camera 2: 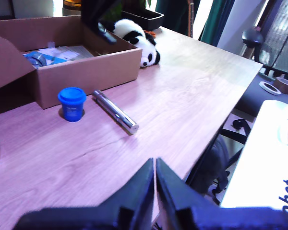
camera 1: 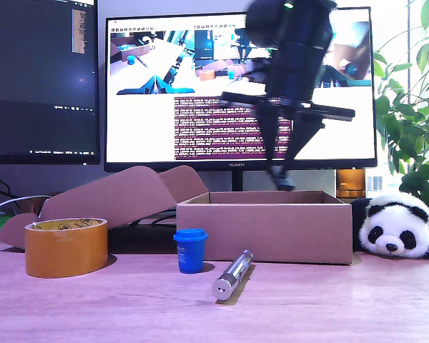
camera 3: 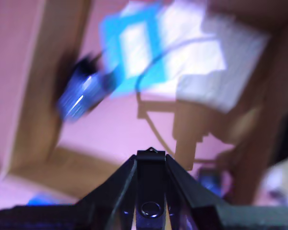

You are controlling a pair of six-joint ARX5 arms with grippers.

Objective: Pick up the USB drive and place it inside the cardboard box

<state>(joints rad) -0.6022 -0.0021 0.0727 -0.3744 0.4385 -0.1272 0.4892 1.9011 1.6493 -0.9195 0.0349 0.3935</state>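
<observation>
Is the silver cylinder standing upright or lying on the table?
Lying down. The silver cylinder rests on its side on the table, in front of the cardboard box and beside the blue cup.

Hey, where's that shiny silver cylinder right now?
The silver cylinder lies on the wooden table in the exterior view's lower middle, in front of the cardboard box and just to that view's right of the blue cup.

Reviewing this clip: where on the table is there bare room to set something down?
Bare wood lies in front of the tape roll, blue cup and silver cylinder, and beyond the cylinder toward the table edge. Crowded: the strip along the cardboard box and panda.
</observation>
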